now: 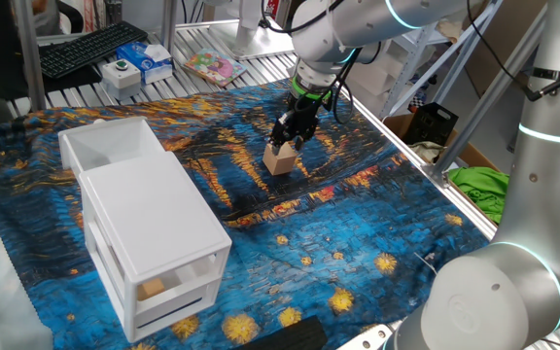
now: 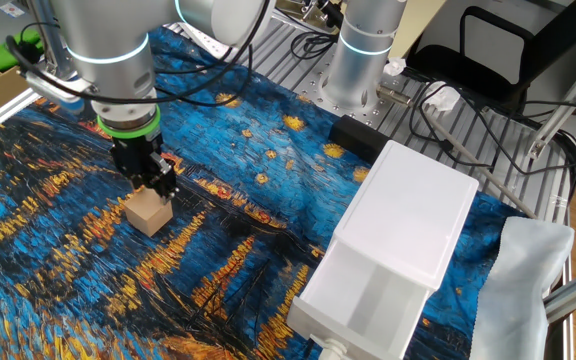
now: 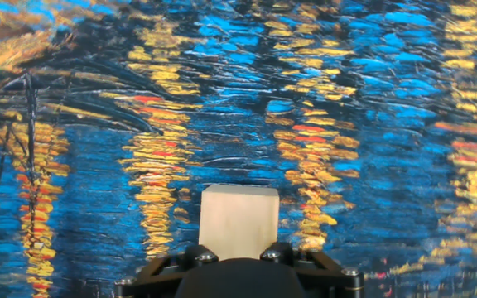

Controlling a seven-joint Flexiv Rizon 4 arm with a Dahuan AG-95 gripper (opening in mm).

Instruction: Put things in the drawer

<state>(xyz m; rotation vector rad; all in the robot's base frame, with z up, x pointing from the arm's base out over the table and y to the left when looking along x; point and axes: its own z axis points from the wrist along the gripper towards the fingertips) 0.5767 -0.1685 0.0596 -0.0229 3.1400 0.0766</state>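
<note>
A light-tan wooden cube block (image 1: pixel 280 159) is on the starry blue cloth at mid table; it also shows in the other fixed view (image 2: pixel 148 212) and in the hand view (image 3: pixel 238 217). My gripper (image 1: pixel 291 136) stands right over it, fingers down on either side of its top, shut on it at cloth level. The white cabinet (image 1: pixel 163 224) stands to the left. Its top white drawer (image 1: pixel 115 146) is pulled out and looks empty; it also shows in the other fixed view (image 2: pixel 368 295).
A second tan block (image 1: pixel 151 288) shows behind a see-through lower drawer front. A keyboard (image 1: pixel 90 49) and small boxes (image 1: pixel 144 60) lie beyond the cloth's far edge. A green cloth (image 1: pixel 479 185) lies off the table at right.
</note>
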